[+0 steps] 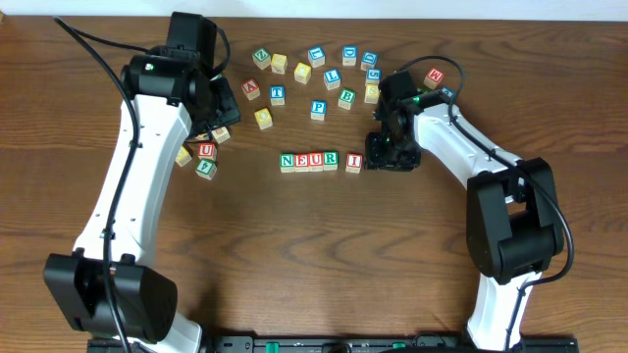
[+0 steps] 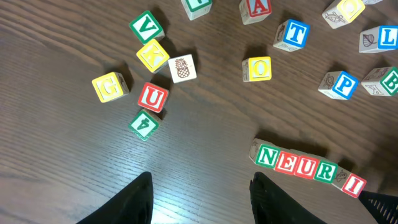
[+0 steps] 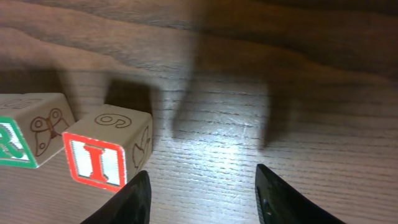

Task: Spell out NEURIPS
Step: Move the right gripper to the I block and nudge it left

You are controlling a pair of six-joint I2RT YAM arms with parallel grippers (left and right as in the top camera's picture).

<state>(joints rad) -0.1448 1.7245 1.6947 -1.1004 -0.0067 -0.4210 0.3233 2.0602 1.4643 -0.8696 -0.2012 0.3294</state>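
Observation:
A row of cubes reads N (image 1: pixel 287 161), E (image 1: pixel 302 161), U (image 1: pixel 316 160), R (image 1: pixel 331 160) at the table's middle. The red I cube (image 1: pixel 354 161) stands a small gap to the right of R. My right gripper (image 1: pixel 391 157) is just right of the I cube (image 3: pixel 94 158), low over the wood, open (image 3: pixel 202 177) and empty. The blue P cube (image 1: pixel 318 109) lies loose behind the row. My left gripper (image 2: pixel 201 180) hangs open and empty over bare wood, left of the row (image 2: pixel 306 167).
Loose cubes form an arc at the back, among them a blue T (image 2: pixel 292 34), a yellow O (image 2: pixel 257 68) and a green B (image 2: pixel 388 79). A cluster with a yellow G (image 2: pixel 109 87), a red U (image 2: pixel 152 96) and a green 4 (image 2: pixel 144 123) lies at the left.

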